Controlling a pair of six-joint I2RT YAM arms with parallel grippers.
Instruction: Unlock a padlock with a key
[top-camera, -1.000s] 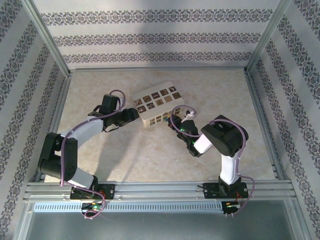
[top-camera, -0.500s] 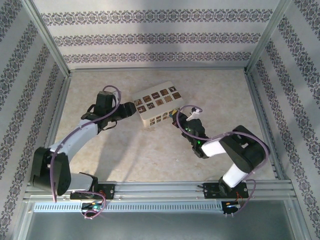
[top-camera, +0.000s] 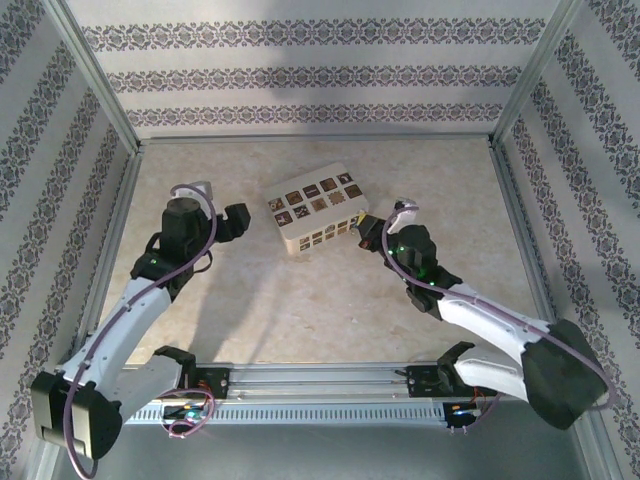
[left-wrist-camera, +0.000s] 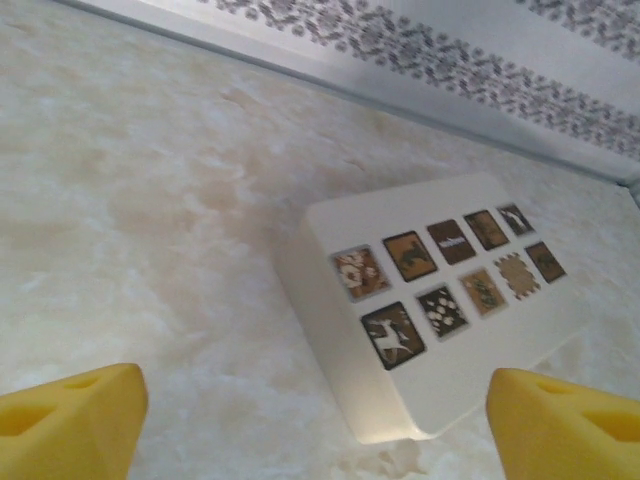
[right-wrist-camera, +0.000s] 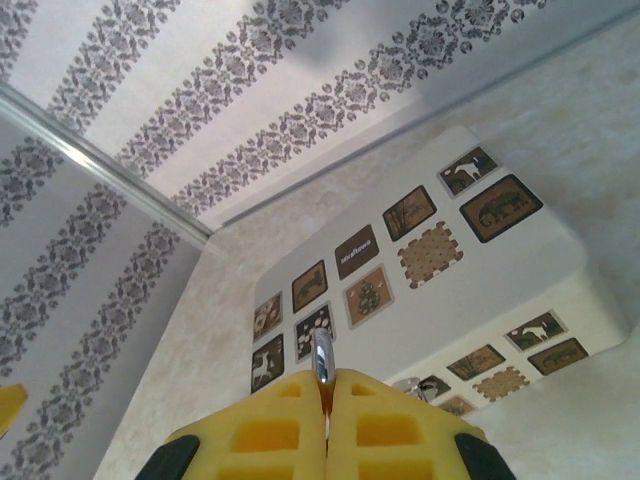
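The left fingers (left-wrist-camera: 70, 425) are cut off at the bottom corners, with just their yellow tips showing. They are spread wide with nothing between them, and the box (left-wrist-camera: 440, 300) lies ahead, nearer the right tip. The padlock is too small to make out surely. A silvery speck (right-wrist-camera: 412, 386) just right of the right fingers (right-wrist-camera: 270, 430), against the box's side, may be it. Those fingers press together on a thin silvery key (right-wrist-camera: 321, 358), its tip poking out. The tabletop (top-camera: 300, 310) is mottled cream, with striped patterned walls (top-camera: 320, 50) and aluminium rails (top-camera: 95, 75). From above, both arms flank the box.
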